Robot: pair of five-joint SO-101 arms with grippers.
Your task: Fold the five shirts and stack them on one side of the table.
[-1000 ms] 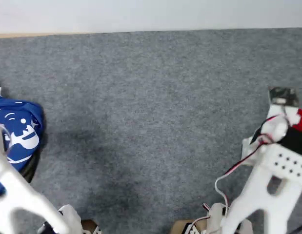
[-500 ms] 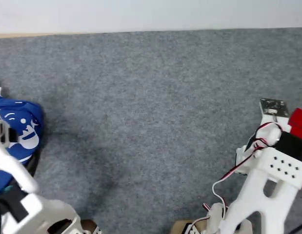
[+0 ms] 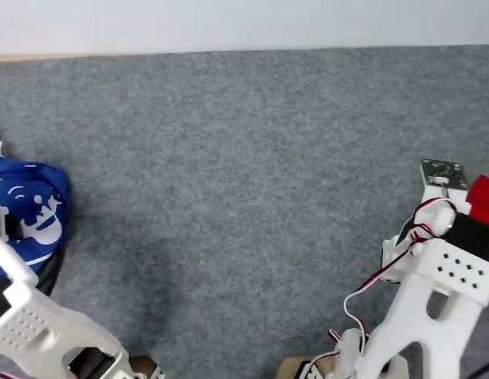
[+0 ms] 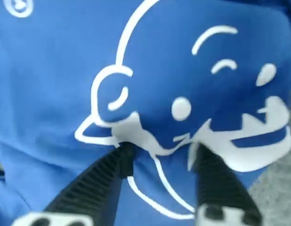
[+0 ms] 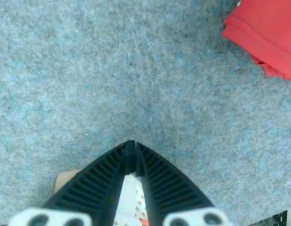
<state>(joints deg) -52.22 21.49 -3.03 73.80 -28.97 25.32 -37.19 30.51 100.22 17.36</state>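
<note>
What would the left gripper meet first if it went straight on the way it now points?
The blue shirt. The left gripper points at its white print, jaws open, nothing between. How near the tips are to the cloth is unclear; they may touch it already.

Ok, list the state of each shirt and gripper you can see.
blue shirt: lying in a rounded heap, print facing up.
red shirt: lying on the mat, layered edges showing.
left gripper: open, fingertips at the blue shirt.
right gripper: shut, empty, above bare mat.
</note>
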